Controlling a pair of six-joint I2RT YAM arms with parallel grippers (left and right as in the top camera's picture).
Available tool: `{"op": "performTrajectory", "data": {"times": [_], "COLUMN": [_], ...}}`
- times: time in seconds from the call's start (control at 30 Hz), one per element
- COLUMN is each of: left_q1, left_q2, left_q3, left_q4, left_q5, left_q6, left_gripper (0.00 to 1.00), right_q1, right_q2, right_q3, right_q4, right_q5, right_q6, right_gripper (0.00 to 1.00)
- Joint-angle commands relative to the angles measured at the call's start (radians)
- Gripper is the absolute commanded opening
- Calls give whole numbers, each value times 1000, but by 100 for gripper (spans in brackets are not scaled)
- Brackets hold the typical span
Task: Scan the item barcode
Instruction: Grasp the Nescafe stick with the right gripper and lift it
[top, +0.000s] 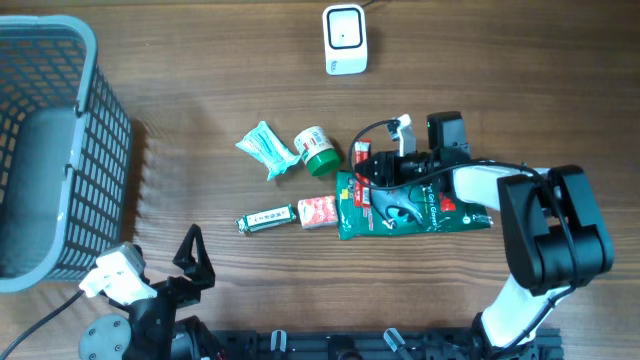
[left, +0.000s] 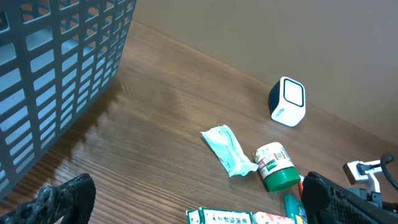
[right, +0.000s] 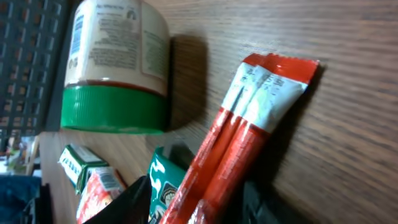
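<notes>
Two joined red sachet sticks (right: 249, 124) lie on the wood, their lower ends between the fingers of my right gripper (right: 196, 205). The jaws stand narrowed around them, and a gap shows at the left finger, where a corner of the green packet (right: 163, 180) appears. From overhead, the right gripper (top: 372, 168) is low over the sticks (top: 362, 153), at the upper left of the green packet (top: 415, 212). The white scanner (top: 345, 40) stands at the far edge, also in the left wrist view (left: 287, 101). My left gripper (left: 196, 196) is open and empty at the near left (top: 195, 262).
A green-lidded jar (top: 316, 150) lies beside the sticks, with a mint wrapped pack (top: 267, 148) to its left. A green-white box (top: 266, 218) and a red-white box (top: 317, 210) lie nearer me. A grey basket (top: 50, 150) fills the left side.
</notes>
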Motion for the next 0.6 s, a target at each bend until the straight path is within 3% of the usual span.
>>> {"op": "performTrajectory", "data": {"times": [0.0, 0.03, 0.1, 0.43, 0.57], "left_q1": [-6, -6, -6, -6, -6], "left_q2": [0, 0, 0, 0, 0], "left_q3": [-4, -4, -4, -4, -4], "left_q4": [-17, -19, -19, -19, -19], "left_q5": [1, 1, 1, 1, 1], "left_q6": [-9, -9, -9, -9, -9], "left_gripper": [100, 100, 100, 100, 100], "right_q1": [7, 7, 7, -42, -98], "right_q2": [58, 58, 58, 35, -16], "right_q3": [-33, -33, -33, 24, 90], "right_q4": [-11, -5, 14, 71, 79], "right_q5": [-2, -19, -23, -140, -159], "right_q6": [-36, -53, -48, 80, 275], "right_gripper": [32, 28, 4, 4, 4]}}
